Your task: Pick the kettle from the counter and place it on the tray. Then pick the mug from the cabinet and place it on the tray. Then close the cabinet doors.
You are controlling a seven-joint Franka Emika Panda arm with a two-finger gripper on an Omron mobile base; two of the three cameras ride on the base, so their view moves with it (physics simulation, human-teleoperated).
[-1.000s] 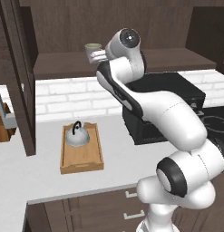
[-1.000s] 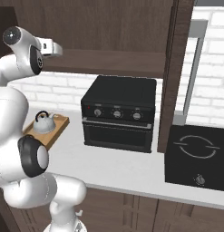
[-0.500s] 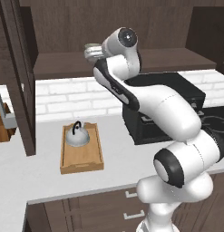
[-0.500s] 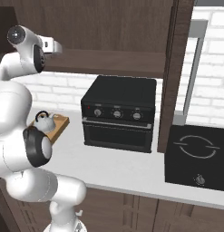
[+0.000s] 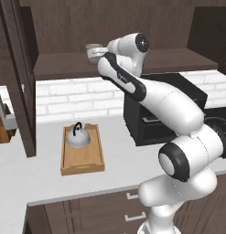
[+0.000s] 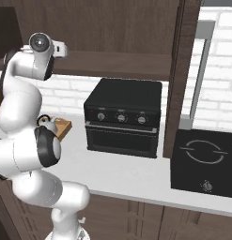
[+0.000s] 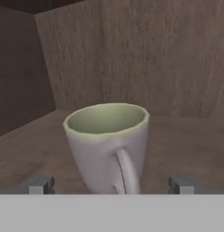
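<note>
Gripper: fingers spread wide, holding nothing | mug: upright on cabinet shelf, centred between your tips, straight ahead, handle facing you | kettle: already on tray | you advance, then close.

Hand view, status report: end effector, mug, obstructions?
End effector open, fingertips either side of the grey-beige cylindrical mug, no contact seen. Mug upright on dark brown cabinet shelf, handle facing camera. Silvery dome kettle on light-brown wooden tray. Nothing blocking.
</note>
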